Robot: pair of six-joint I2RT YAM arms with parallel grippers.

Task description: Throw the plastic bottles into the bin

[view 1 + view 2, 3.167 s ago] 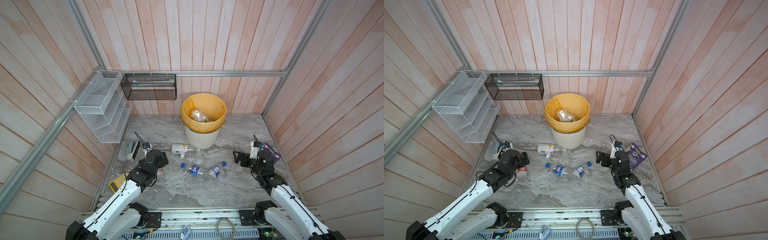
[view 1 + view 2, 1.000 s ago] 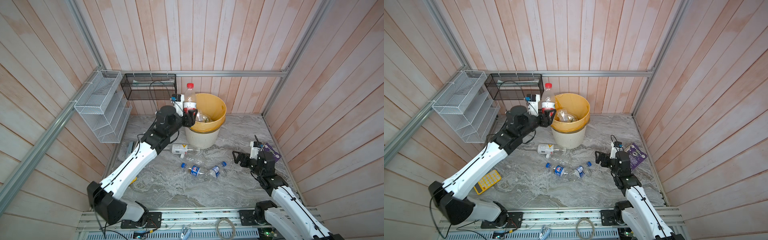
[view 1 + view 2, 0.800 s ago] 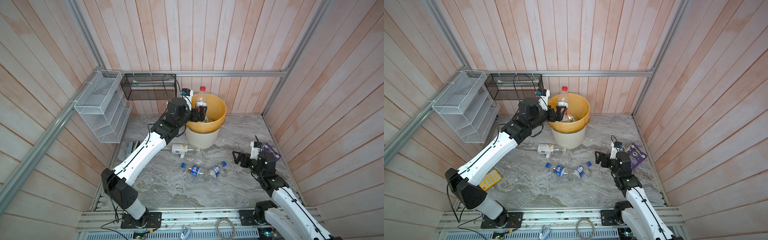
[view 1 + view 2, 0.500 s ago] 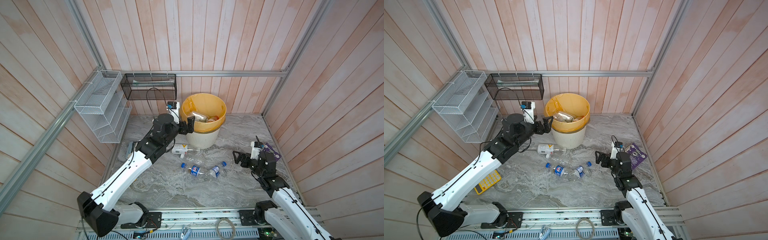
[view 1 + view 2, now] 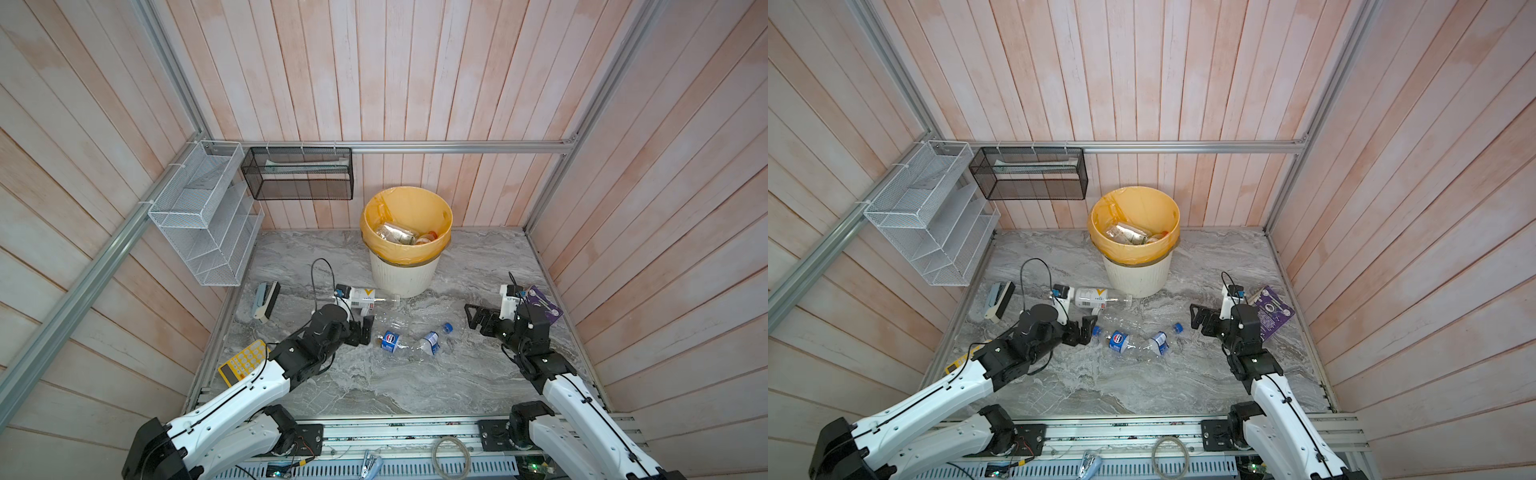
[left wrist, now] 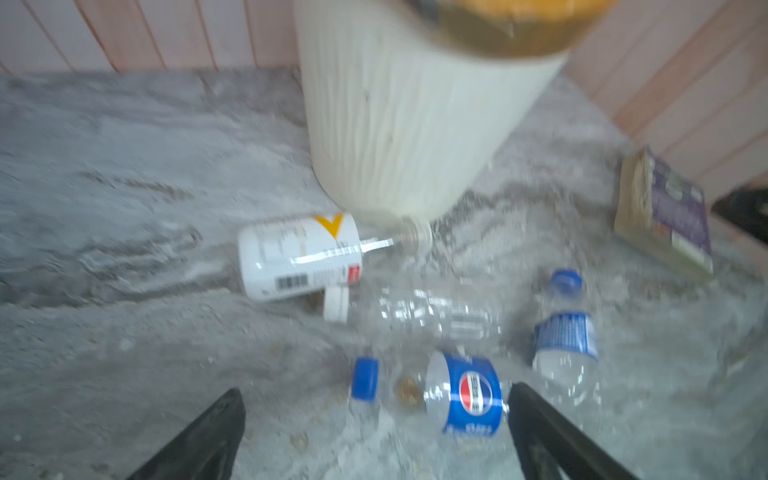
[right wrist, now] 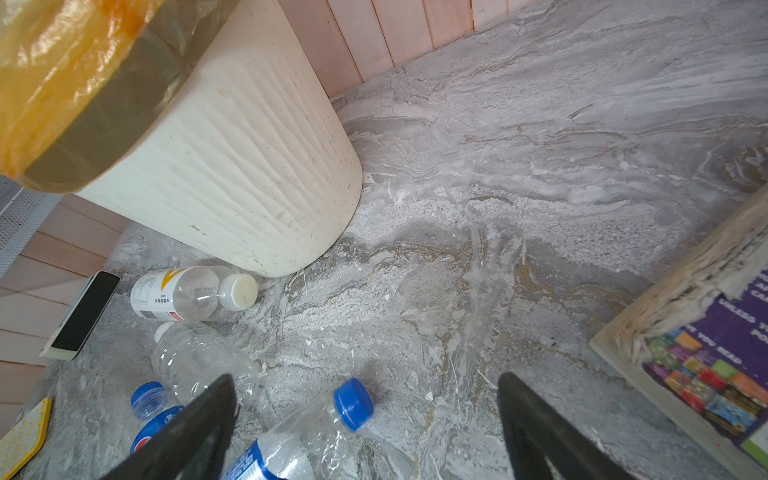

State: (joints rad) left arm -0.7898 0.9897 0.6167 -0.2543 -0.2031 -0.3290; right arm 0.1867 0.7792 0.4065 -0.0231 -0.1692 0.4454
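Note:
The cream ribbed bin (image 5: 401, 270) with its yellow-orange bag stands at the back wall and holds bottles (image 5: 399, 235). Several plastic bottles lie on the floor in front of it: a white-labelled one (image 5: 361, 298), a clear crumpled one (image 6: 428, 311), a Pepsi-labelled one (image 5: 389, 338) and a blue-labelled one (image 5: 430, 343). My left gripper (image 5: 365, 328) hangs open and empty just left of the Pepsi bottle (image 6: 465, 390), whose blue cap shows between the fingers in the left wrist view. My right gripper (image 5: 473, 318) is open and empty, right of the blue-labelled bottle (image 7: 299, 440).
A purple book (image 5: 540, 305) lies by the right wall behind the right gripper. A yellow calculator (image 5: 243, 361) and a black-and-white block (image 5: 264, 299) lie along the left wall. A black wire basket (image 5: 299, 174) and a white wire rack (image 5: 203, 220) hang on the walls.
The left arm held a red-capped bottle over the bin, let it go there, then swung back down to the floor beside the Pepsi bottle. The right arm has stayed still.

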